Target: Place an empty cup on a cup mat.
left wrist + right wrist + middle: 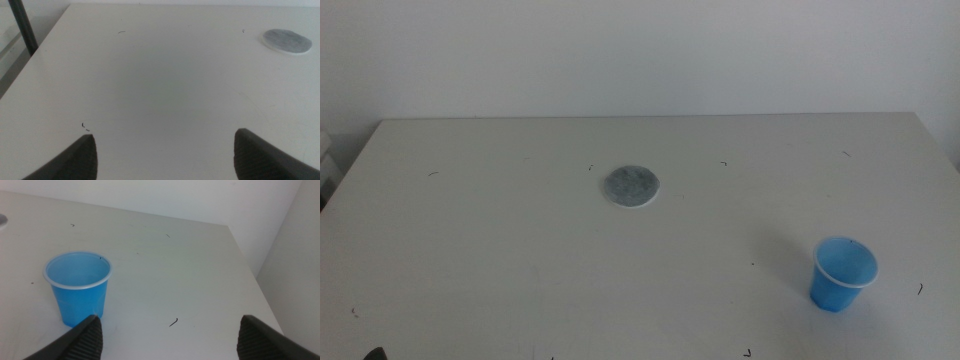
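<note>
Broadly, the white table [500, 230] carries just two things, well apart: the cup [842, 274] upright near the right front corner and the mat [632, 186] flat near the middle, bare on top, ready to receive it. Both wait low at the near edge, the left gripper [165, 155] and right gripper [170, 337] spread wide and empty, the right just beside the cup, likely the one to grasp. Its blue wall tapers downward under a thin whitish rim, and nothing sits inside.

text: none readable | labels: none | brands: none | numbers: none
</note>
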### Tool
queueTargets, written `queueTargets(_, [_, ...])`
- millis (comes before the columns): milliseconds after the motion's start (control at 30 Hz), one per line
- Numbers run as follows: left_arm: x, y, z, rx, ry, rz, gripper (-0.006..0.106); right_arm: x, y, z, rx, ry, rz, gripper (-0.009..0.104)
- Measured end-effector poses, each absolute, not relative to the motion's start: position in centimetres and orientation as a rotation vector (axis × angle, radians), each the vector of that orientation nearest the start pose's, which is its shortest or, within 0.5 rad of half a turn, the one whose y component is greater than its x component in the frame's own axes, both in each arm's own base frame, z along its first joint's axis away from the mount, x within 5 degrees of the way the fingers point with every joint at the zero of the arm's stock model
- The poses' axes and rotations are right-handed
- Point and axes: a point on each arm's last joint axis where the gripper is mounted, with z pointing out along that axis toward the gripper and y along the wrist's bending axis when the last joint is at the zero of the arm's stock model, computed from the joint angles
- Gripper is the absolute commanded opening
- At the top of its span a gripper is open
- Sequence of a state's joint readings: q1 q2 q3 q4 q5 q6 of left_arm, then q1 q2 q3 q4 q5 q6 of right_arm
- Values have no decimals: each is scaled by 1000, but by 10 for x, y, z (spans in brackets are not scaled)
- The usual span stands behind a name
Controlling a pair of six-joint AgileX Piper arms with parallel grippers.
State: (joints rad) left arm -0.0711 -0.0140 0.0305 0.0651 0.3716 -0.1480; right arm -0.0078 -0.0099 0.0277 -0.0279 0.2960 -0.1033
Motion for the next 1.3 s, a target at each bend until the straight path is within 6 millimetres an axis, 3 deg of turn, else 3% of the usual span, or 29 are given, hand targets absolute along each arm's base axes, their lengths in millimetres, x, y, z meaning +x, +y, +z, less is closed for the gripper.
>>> queueTargets(267, [53,-2,170,-31,1872,-87,105,54,0,182,-72,1788,-69,94])
queueTargets(467, [53,-2,170,-31,1872,-87,105,54,0,220,-55,1728,-47,94])
queueTargets(633, [53,-2,170,-31,1872,-87,105,61,1,249,-22,1806,-8,94])
queueTargets(1000, [53,-2,170,-31,1872,-87,105,101,2,322,-2,2060,26,94])
queueTargets(1300, [53,-2,170,-31,1872,-87,105,143,3,370,45,2225,72,94])
